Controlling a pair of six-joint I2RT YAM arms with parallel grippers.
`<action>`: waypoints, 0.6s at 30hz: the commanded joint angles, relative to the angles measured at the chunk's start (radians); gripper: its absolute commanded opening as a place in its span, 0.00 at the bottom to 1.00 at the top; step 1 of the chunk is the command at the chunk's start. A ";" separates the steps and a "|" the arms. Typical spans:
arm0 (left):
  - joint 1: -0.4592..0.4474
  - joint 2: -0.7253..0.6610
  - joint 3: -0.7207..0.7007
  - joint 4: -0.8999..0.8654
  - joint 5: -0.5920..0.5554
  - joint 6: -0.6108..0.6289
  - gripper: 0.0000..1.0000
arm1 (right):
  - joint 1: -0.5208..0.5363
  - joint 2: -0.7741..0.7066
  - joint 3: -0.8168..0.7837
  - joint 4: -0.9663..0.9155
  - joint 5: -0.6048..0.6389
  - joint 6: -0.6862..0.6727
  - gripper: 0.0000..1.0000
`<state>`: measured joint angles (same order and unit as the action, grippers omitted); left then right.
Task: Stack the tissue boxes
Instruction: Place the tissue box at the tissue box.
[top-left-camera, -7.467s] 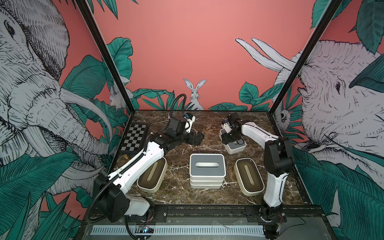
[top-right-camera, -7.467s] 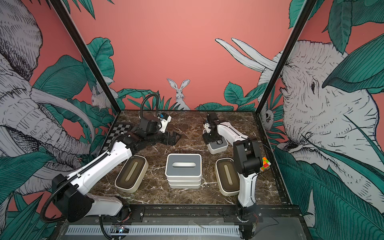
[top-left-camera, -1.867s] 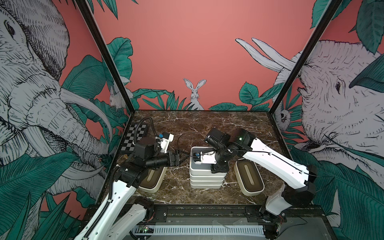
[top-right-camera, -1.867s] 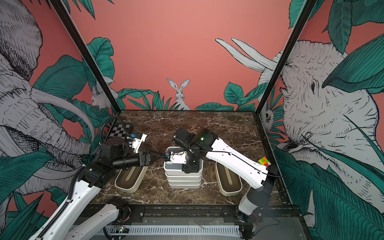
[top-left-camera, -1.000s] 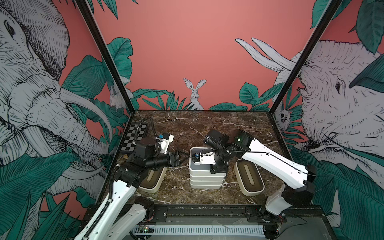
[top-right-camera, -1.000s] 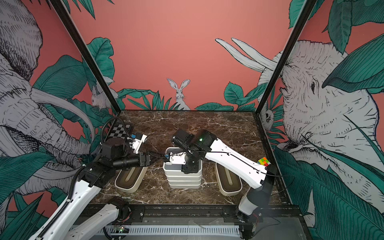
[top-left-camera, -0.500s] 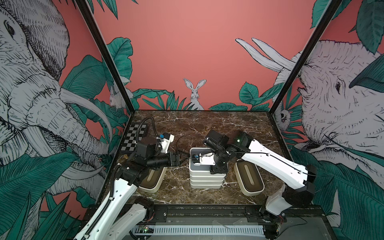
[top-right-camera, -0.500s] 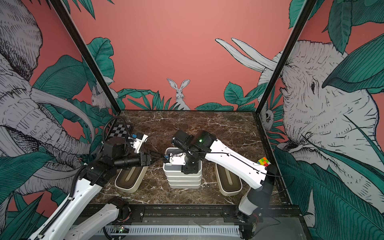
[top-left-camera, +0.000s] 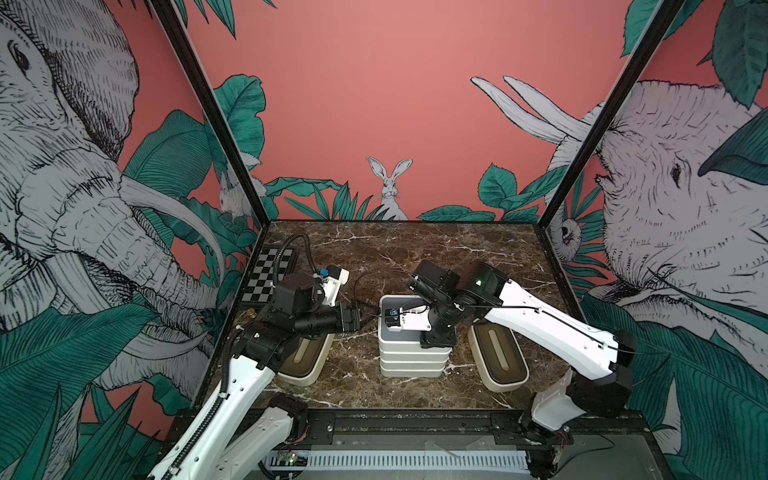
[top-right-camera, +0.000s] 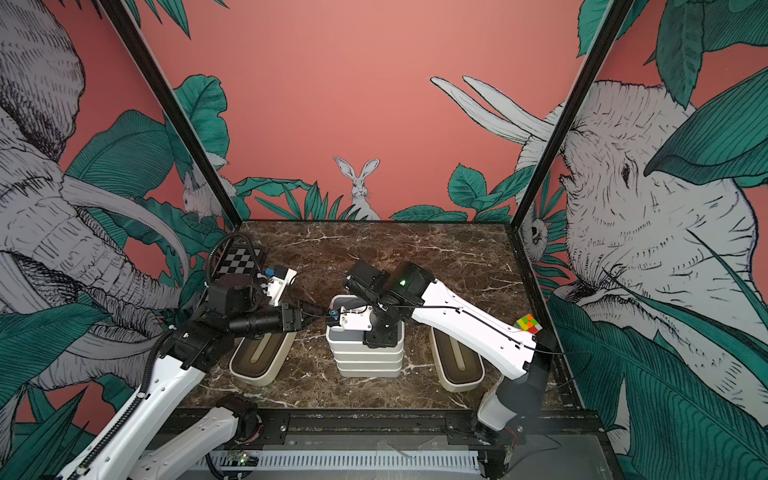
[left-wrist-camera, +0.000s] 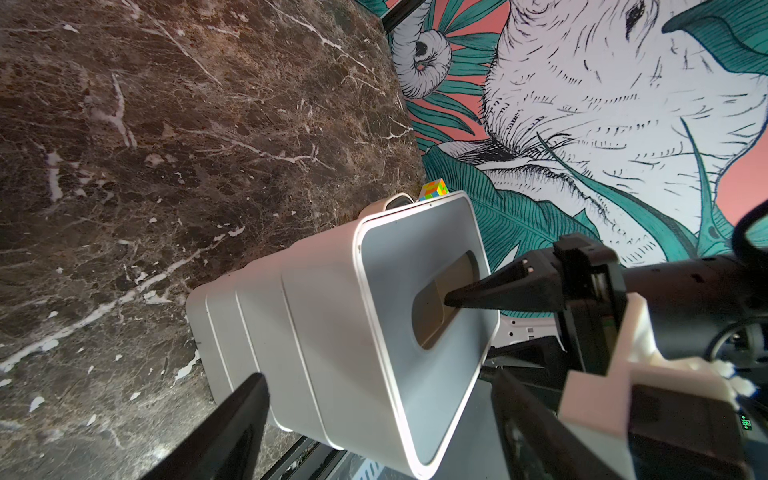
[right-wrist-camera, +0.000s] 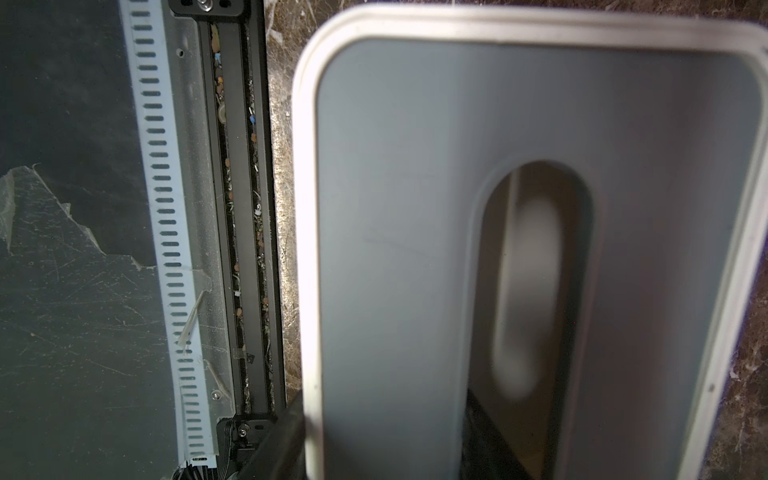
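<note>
A stack of white-bodied tissue boxes (top-left-camera: 413, 357) stands mid-table in both top views. Its top box (left-wrist-camera: 332, 316) has a grey lid with an oval slot. My right gripper (top-left-camera: 436, 341) points down and is shut on that top box. One of its fingers (left-wrist-camera: 478, 293) goes into the slot, the other (right-wrist-camera: 286, 440) sits outside the wall. My left gripper (top-left-camera: 354, 321) hangs level just left of the stack, open, with the stack ahead between its spread fingers (left-wrist-camera: 237, 424) and not touching them. Two cream tissue boxes with dark brown lids lie flat on either side, left (top-left-camera: 303, 361) and right (top-left-camera: 496, 353).
A black-and-white checkered board (top-left-camera: 270, 276) lies at the far left edge. A small multicoloured cube (top-right-camera: 527, 324) sits by the right wall. A black rail (top-left-camera: 415, 419) runs along the table's front edge. Illustrated walls close in three sides.
The left arm has clearly shifted. The right gripper stays shut on the top box on the stack.
</note>
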<state>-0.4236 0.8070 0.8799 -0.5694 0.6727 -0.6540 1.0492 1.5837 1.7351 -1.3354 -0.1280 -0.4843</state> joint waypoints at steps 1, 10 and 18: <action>0.006 -0.001 -0.013 0.026 0.013 0.001 0.86 | 0.005 -0.024 -0.008 0.006 0.024 -0.013 0.46; 0.006 0.001 -0.013 0.026 0.012 -0.004 0.85 | 0.006 -0.047 -0.010 0.020 0.031 -0.012 0.52; 0.006 0.005 -0.010 0.034 0.013 -0.008 0.85 | 0.005 -0.092 -0.009 0.039 0.013 -0.008 0.64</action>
<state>-0.4236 0.8116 0.8799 -0.5564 0.6735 -0.6548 1.0500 1.5246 1.7206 -1.3109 -0.1104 -0.4866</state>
